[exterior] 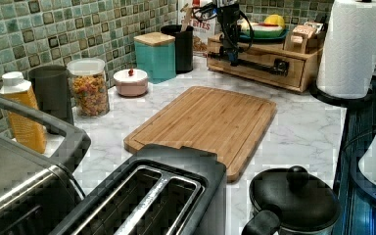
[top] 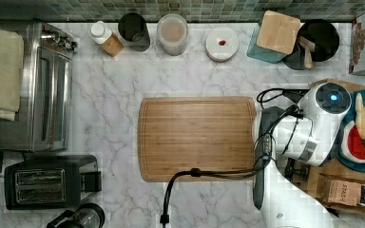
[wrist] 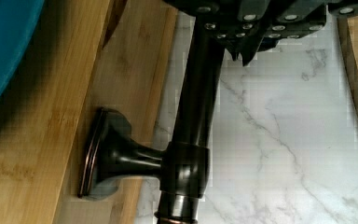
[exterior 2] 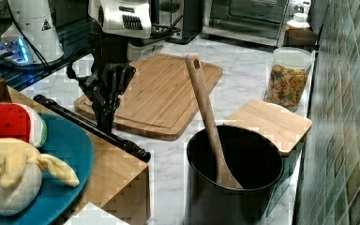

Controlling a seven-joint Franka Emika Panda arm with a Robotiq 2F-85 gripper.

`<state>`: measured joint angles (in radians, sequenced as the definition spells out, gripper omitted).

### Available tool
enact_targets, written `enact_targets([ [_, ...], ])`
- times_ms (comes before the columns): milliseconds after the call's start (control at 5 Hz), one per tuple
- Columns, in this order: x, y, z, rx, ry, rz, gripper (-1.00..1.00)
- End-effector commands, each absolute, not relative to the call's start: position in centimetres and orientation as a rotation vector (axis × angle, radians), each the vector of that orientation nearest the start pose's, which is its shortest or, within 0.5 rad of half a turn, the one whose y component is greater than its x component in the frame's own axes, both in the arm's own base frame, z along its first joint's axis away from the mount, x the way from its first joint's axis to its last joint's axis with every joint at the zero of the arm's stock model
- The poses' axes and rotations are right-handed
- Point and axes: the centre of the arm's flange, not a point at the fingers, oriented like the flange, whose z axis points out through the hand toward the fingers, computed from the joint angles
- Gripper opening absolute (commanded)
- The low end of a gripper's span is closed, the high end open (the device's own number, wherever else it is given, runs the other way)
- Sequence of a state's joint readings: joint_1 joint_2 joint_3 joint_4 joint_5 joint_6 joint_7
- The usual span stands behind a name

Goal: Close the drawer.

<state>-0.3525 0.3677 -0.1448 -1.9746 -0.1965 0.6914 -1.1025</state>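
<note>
Claw: hanging straight down at the dark handle bar; its fingers are looking drawn close together, but whether they are gripping the bar or only pressing beside it I cannot tell.
Handle bar: sitting right under the fingertips, running across the drawer front and standing off it on a short post.
Drawer: lying directly behind the bar, in the wooden shelf unit; its front is looking nearly flush, so the closing is probably close to finished.
Blue plate: resting on the shelf top just beyond the claw, carrying toy fruit.
Cutting board: lying on the desk on the claw's other side, well apart from the drawer.
Risk: if the fingertips are pushing off-centre or slipping off the round bar, the drawer may be jamming askew, or the whole unit may be sliding along the desk.
</note>
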Motion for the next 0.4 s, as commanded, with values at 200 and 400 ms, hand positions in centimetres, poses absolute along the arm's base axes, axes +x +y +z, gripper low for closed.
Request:
enact_targets([
  [200, 43.89, -44.77, 33.07, -3.36, 0.475, 0.264, -1.0],
  [400, 43.89, -44.78, 33.07, -3.36, 0.475, 0.265, -1.0],
])
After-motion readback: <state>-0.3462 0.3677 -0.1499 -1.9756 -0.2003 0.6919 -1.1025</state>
